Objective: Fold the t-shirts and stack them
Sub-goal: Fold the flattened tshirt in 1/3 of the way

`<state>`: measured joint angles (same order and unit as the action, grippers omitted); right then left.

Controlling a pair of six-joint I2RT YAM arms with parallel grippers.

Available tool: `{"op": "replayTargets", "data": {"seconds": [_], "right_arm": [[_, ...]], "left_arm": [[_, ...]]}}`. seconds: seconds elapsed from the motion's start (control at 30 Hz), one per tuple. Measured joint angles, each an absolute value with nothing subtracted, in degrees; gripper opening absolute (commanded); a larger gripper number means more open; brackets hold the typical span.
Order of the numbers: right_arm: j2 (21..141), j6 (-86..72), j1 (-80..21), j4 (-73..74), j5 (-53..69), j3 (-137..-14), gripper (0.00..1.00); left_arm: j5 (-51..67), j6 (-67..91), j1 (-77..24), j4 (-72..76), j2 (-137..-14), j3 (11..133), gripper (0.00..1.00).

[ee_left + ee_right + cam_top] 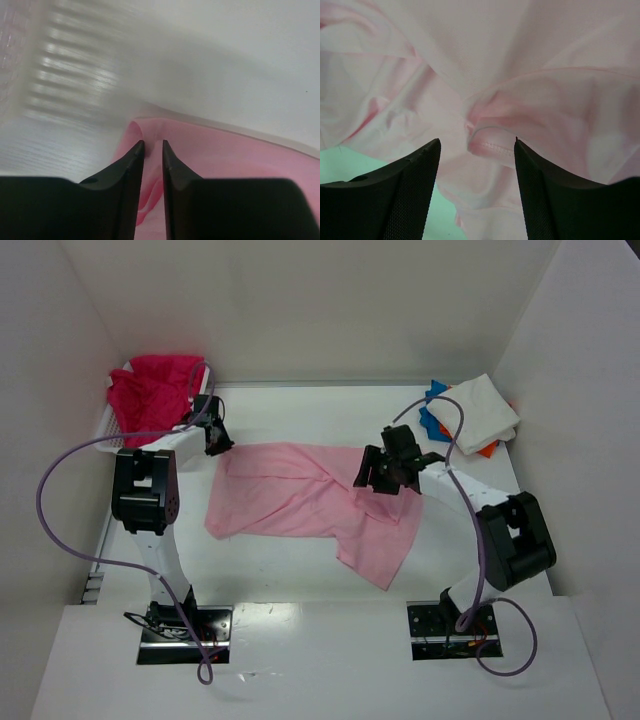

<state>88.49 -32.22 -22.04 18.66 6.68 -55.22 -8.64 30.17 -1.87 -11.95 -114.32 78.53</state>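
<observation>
Fingers of the right gripper [477, 145] stand wide apart with nothing clamped between them. In the gap lies a puckered fold of the light pink t-shirt [530, 60], with a row of hem stitching showing on it, and the rest of the cloth spreads in soft creases ahead of the tips and to both sides. Fingers of the left gripper [153, 145] are parted by only a narrow slit. A raised edge of the same shirt sits just ahead of their tips, and pink shows through the gap beneath them. To their left, blurred, rise the white ribs of a basket [65, 75]. From above, the pink shirt [300, 500] lies spread and rumpled on the table [300, 575] between the two grippers, the left [218, 440] at its far left corner and the right [372, 475] over its right part. A magenta-red shirt [155, 385] is heaped in the basket behind the left fingers. Beyond the right fingers is a stack with a folded white shirt [480, 410] over blue [432, 420] and orange [490, 449] ones.
</observation>
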Motion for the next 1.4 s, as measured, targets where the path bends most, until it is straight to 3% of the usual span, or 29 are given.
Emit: {"op": "replayTargets", "data": {"seconds": [0.1, 0.37, 0.63, 1.0, 1.13, 1.27, 1.33, 1.4], "right_arm": [[86.95, -32.56, -20.44, 19.0, 4.1, -56.15, 0.67], [89.38, -32.08, -10.16, 19.8, -2.85, -60.75, 0.67], [96.17, -30.16, -1.51, 19.46, -6.26, -61.61, 0.65], [104.89, -28.7, -0.93, 17.06, -3.94, -67.75, 0.54], [107.09, -28.49, -0.93, 16.02, -3.46, -70.89, 0.33], [110.54, -28.51, -0.93, 15.05, -2.04, -73.17, 0.07], [111.57, -28.61, -0.93, 15.05, -1.55, -73.17, 0.01], [112.35, -28.69, -0.93, 15.05, -1.23, -73.17, 0.01]], "left_arm": [[-6.75, 29.77, -1.87, -11.92, -114.24, 79.06, 0.54], [-0.39, 29.74, -1.87, -11.71, -113.99, 79.12, 0.57], [3.74, 29.74, -1.87, -11.27, -114.04, 78.98, 0.46], [3.48, 29.78, -1.36, -11.64, -115.94, 79.82, 0.37], [3.32, 29.82, -0.78, -11.92, -116.29, 80.08, 0.3], [3.25, 29.92, -0.14, -11.96, -117.15, 81.14, 0.14], [3.13, 29.95, 0.0, -12.0, -117.71, 81.39, 0.08], [2.76, 29.95, 0.12, -12.05, -118.15, 81.47, 0.02]]}}
